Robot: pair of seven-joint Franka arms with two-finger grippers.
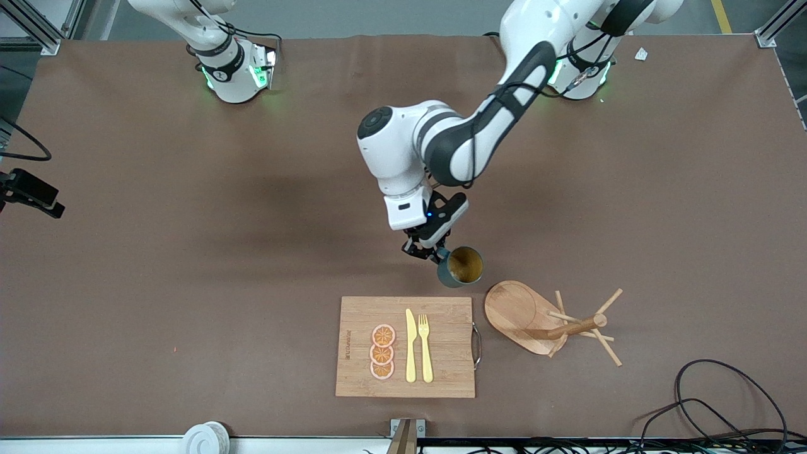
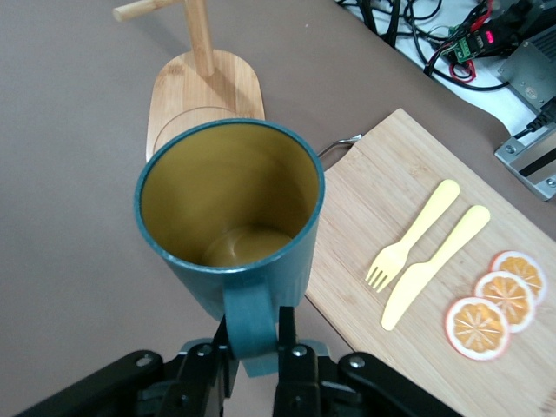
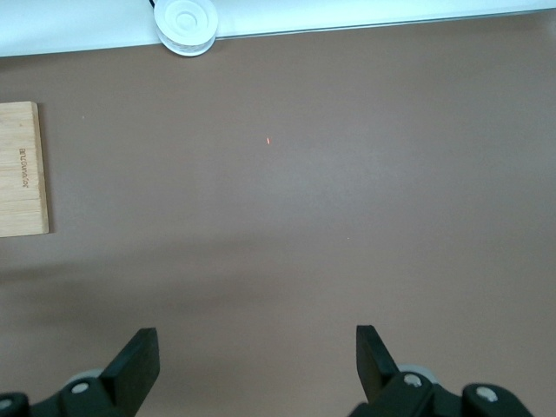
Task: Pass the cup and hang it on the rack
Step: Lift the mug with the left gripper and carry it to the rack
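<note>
My left gripper [image 1: 439,255] is shut on the small side handle of the dark teal cup [image 1: 461,266], which it holds over the table with the yellowish-brown inside showing and empty. In the left wrist view, the fingers [image 2: 295,334] clamp the handle of the cup [image 2: 230,217]. The wooden rack [image 1: 517,312] stands upright on its oval base, beside the cup toward the left arm's end; its post and base also show in the left wrist view [image 2: 204,82]. My right gripper [image 3: 256,356] is open and empty over bare table, and is at the left edge of the front view.
A wooden cutting board [image 1: 441,372] lies nearer the front camera than the cup, with a yellow knife [image 1: 410,347], a fork [image 1: 425,347] and three orange slices [image 1: 382,353]. A white roll [image 1: 205,438] sits at the table's front edge. Cables [image 1: 712,391] lie near the front corner.
</note>
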